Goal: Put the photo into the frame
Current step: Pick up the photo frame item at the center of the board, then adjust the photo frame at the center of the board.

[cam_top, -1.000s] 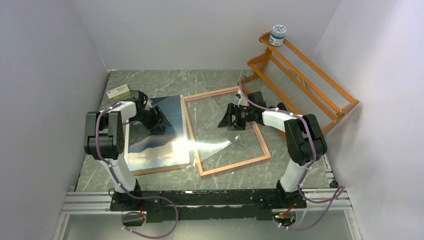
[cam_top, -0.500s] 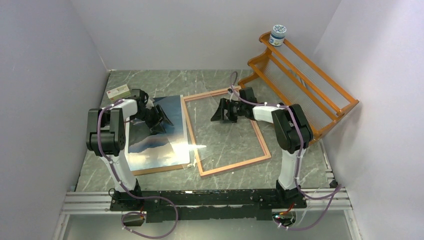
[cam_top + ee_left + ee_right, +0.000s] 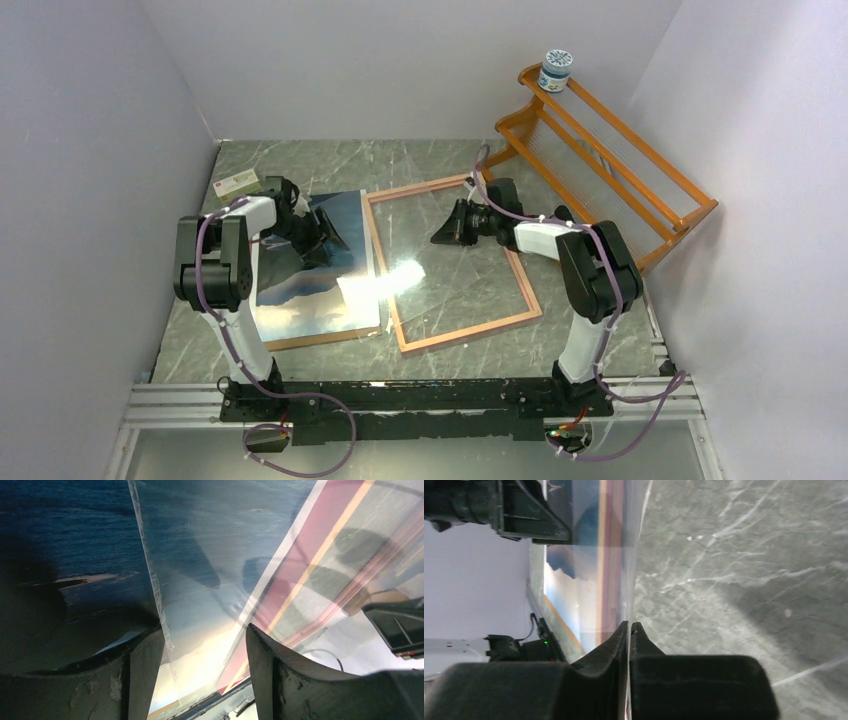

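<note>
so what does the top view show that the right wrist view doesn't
Only the top view: the orange rack, the jar on it, the small box and both arms whole. Only the right wrist view: the right tool pinched shut on the edge of the clear sheet. Both: the photo, a frame edge, the left tool and marbled table.

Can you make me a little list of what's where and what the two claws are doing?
photo: flat on a brown board, left of frame
frame: flat on table, no photo inside
clear sheet: spans photo and frame
left gripper: open, astride sheet's edge
right gripper: shut on sheet
rack: far right, jar on top
</note>
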Available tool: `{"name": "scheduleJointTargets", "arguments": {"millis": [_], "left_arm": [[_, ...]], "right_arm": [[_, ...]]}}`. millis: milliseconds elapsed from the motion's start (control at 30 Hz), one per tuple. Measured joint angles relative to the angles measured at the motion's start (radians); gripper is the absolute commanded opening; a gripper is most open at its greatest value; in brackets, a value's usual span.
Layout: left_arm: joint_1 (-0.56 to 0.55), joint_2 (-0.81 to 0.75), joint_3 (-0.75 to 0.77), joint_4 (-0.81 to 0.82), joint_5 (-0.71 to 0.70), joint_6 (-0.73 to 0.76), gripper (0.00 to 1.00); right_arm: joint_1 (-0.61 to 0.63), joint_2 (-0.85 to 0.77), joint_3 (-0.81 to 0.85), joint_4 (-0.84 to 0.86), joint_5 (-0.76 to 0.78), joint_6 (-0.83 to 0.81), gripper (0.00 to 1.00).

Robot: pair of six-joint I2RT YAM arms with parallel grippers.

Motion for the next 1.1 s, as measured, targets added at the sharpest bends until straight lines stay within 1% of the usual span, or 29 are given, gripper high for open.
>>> {"name": "scheduleJointTargets", "arguments": {"millis": [200, 300, 400, 567, 800, 867, 967, 1100], "left_arm": [[-0.006, 0.0, 0.026, -0.01, -0.003, 0.016, 0.77], [-0.006, 0.0, 0.043, -0.007, -0.012, 0.027, 0.77], [-0.006, -0.003, 0.05, 0.003, -0.026, 0.029, 0.77], [-0.023, -0.017, 0.05, 0.027, -0.037, 0.006, 0.74], [-0.139, -0.024, 0.05, 0.103, -0.046, -0.102, 0.67], [-0.178, -0.024, 0.053, 0.113, -0.059, -0.132, 0.66], [-0.225, -0.004, 0.082, 0.108, -0.075, -0.163, 0.62], [-0.273, 0.074, 0.165, 0.103, -0.085, -0.186, 0.55]], "right_arm": [[-0.018, -0.103, -0.023, -0.008, -0.018, 0.042, 0.0], [-0.05, -0.172, -0.045, -0.026, -0.032, 0.055, 0.0], [-0.097, -0.256, -0.056, -0.083, -0.04, 0.062, 0.0], [-0.169, -0.428, -0.055, -0.264, -0.015, 0.025, 0.0], [-0.227, -0.621, 0.003, -0.517, 0.055, -0.038, 0.0], [-0.229, -0.657, 0.026, -0.562, 0.081, -0.047, 0.0], [-0.23, -0.703, 0.048, -0.605, 0.115, -0.055, 0.0], [-0.23, -0.745, 0.05, -0.643, 0.143, -0.054, 0.0]]}}
